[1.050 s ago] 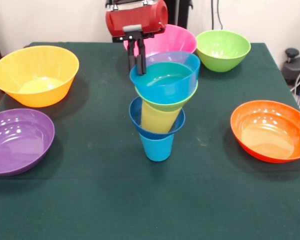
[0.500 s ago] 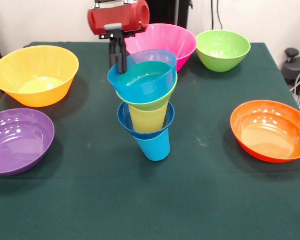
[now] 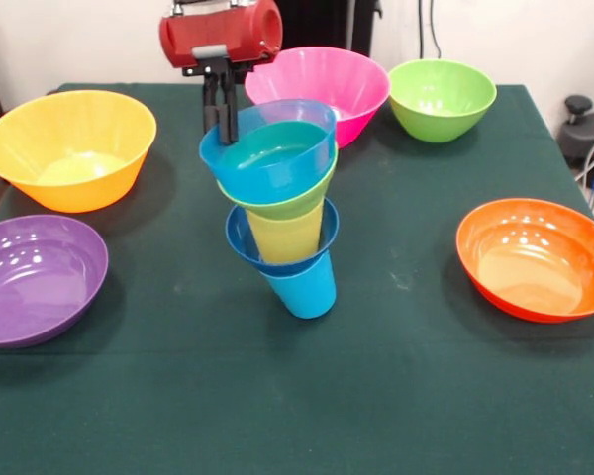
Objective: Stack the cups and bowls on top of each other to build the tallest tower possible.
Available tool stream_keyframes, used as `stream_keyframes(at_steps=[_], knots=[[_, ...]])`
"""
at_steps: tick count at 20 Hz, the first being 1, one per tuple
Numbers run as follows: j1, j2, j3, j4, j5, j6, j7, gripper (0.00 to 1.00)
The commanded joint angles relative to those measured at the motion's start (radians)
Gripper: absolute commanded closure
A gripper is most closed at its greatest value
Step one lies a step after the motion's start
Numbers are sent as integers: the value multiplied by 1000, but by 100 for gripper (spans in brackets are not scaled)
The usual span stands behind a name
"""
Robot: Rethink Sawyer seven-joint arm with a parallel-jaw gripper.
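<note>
At the upper left rim of the tower, the gripper (image 3: 221, 117) is hanging down from the red arm head and its two dark fingers are pinching closed on the rim of the light blue bowl (image 3: 269, 158), the topmost piece. That bowl is sitting nested in the small green bowl (image 3: 287, 206), which is showing only as a lime band beneath it; under that, the yellow cup (image 3: 287, 236) is standing in the dark blue bowl (image 3: 277, 259), and the whole column is resting on the light blue cup (image 3: 302, 289) on the green table (image 3: 307, 396). The tower (image 3: 277, 208) is leaning noticeably: its upper bowls are sitting off toward the picture's left of the base cup, and that cup itself is looking tilted rather than flat on the cloth. Around it, well apart, the yellow-orange bowl (image 3: 69, 146), purple bowl (image 3: 38, 279), pink bowl (image 3: 322, 87), green bowl (image 3: 442, 97) and orange bowl (image 3: 535, 257) are lying unstacked. The risk I am judging from here is a topple: with the pincer holding the top rim, any further sideways pull is likely carrying the upper pieces beyond the narrow base, and the nested parts may be sliding apart or the bottom cup tipping over. Letting go abruptly while the stack is leaning could equally be sending it down.
</note>
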Motion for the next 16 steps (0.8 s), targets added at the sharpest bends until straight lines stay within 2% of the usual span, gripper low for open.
stream_keyframes(at_steps=[1,11,16], knots=[[89,49,-23,-25,-44,23,33,100],[178,68,-85,-51,4,-3,75,100],[180,59,-91,-53,8,8,76,100]])
